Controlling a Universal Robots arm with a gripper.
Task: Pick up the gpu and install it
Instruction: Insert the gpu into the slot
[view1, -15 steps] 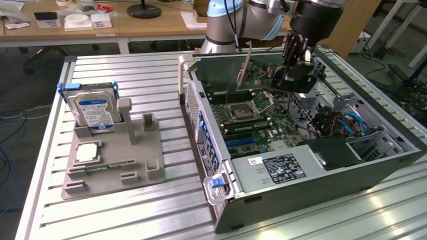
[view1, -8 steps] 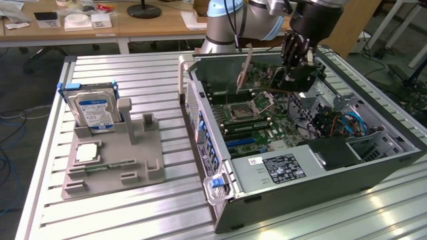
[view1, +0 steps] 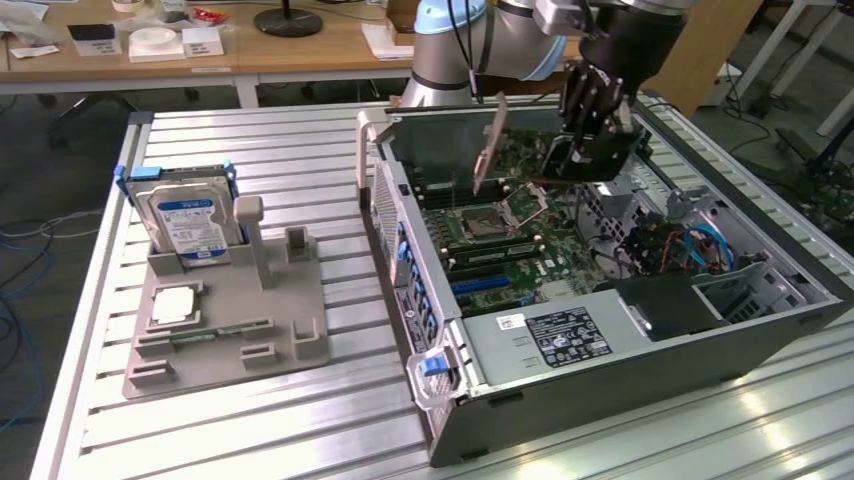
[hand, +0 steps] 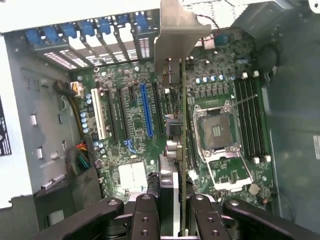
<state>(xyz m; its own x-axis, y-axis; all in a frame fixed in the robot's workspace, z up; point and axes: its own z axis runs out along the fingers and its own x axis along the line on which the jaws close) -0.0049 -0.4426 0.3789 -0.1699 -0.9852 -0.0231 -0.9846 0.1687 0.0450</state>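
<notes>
One hand (view1: 579, 150): black, on the arm (view1: 451, 40), hung over the open case (view1: 747, 340); its fingers (hand: 145, 220) pinching the gpu (view1: 490, 140) from both faces
gpu: held on edge, raised above the board (hand: 135, 125); grey bracket (hand: 175, 35) at the end away from the hand, nearest the case's slotted rear wall; bracket top above the case rim; in the wrist view the card edge lies over the strip between the slots and the socket (hand: 218, 131)
board: green, flat in the case; one blue slot (hand: 146, 110) among black ones; socket square, metal-framed
case: grey, on its side, open face up, on the worktop (view1: 267, 140)
drive (view1: 187, 225): silver, blue-white label, upright in a grey fixture (view1: 287, 300); on the exterior view's left, well apart from the case
fixture: flat on the worktop; a small green stick (view1: 200, 338) lying in it, near the drive
</notes>
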